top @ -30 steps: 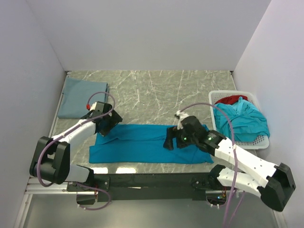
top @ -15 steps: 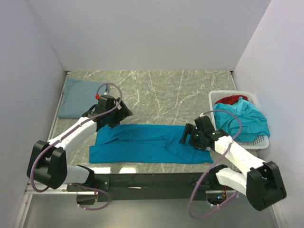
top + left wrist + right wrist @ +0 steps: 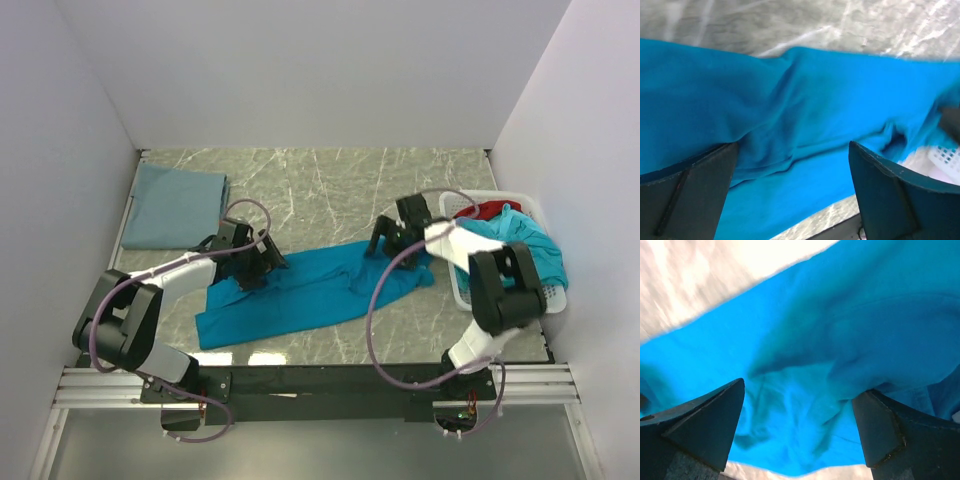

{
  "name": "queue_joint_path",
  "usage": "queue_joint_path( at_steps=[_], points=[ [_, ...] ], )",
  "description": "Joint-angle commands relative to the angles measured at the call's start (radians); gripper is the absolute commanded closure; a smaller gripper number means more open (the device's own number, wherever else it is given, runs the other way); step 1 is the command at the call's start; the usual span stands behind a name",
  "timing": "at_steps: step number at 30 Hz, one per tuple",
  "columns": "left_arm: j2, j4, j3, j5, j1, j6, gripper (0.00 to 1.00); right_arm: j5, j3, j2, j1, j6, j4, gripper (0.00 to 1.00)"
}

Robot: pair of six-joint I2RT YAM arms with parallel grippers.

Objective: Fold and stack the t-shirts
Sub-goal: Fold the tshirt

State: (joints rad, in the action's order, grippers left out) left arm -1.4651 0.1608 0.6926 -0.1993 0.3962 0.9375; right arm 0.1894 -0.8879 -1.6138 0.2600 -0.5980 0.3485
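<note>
the left gripper [image 3: 262, 262] stood with its jaws spread wide and nothing pinched between them; in the left wrist view its two dark fingers [image 3: 690, 185] framed a rumpled stretch of bright teal cloth that lay under the gap. it hung low over the left end of the teal t-shirt [image 3: 310, 290], close to the cloth, though whether the fingertips touched it could not be told. the right gripper [image 3: 392, 240] was likewise wide open and empty, its fingers [image 3: 895, 435] apart on either side of creased teal fabric in the right wrist view, and it sat over the shirt's right end, near the far edge. the teal t-shirt lay between the two grippers on the grey marbled table [image 3: 320, 190], stretched out long and slanted, its left end nearer the arm bases and its right end farther off, with folds and wrinkles bunched toward the right. at the far left of the table, well apart from this shirt, a duller grey-blue t-shirt [image 3: 170, 205] lay folded flat by the left wall. at the right edge of the table stood a white perforated basket [image 3: 452, 205], just beside the right gripper, holding a heap of teal t-shirts [image 3: 515, 250] that spilled over its rim, with a red t-shirt [image 3: 490, 210] showing at the far side of the heap. plain white walls [image 3: 300, 70] closed in the table on three sides.
</note>
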Motion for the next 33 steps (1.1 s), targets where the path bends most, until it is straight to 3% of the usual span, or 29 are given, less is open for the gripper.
queue_joint_path(
  at_steps=[1, 4, 13, 16, 21, 26, 33],
  points=[
    [-0.067, -0.01, -0.005, -0.028, 0.007, -0.008, 0.01, 0.008, -0.17, -0.208, -0.011, 0.084, -0.007, 0.07],
    [-0.093, 0.008, 0.045, -0.028, 0.009, 0.004, 0.01, 0.021, -0.307, -0.308, -0.013, 0.124, 0.043, 0.07],
    [-0.264, -0.006, 0.283, -0.069, 0.009, 0.004, 0.02, 0.146, -1.091, -0.765, -0.013, 0.237, 0.331, 0.07],
    [-0.304, -0.024, 0.298, -0.103, 0.01, 0.03, 0.06, 0.179, -1.264, -0.874, -0.013, 0.241, 0.435, 0.07],
    [-0.255, -0.064, 0.216, -0.1, 0.036, 0.107, 0.07, 0.231, -1.269, -0.888, -0.007, 0.238, 0.396, 0.07],
    [-0.176, 0.008, 0.148, -0.036, 0.165, 0.164, 0.04, 0.298, -1.364, -0.942, 0.01, 0.233, 0.408, 0.07],
    [-0.043, -0.047, 0.022, 0.007, 0.372, 0.328, 0.04, 0.297, -1.459, -0.963, 0.05, 0.247, 0.405, 0.07]
  ],
)
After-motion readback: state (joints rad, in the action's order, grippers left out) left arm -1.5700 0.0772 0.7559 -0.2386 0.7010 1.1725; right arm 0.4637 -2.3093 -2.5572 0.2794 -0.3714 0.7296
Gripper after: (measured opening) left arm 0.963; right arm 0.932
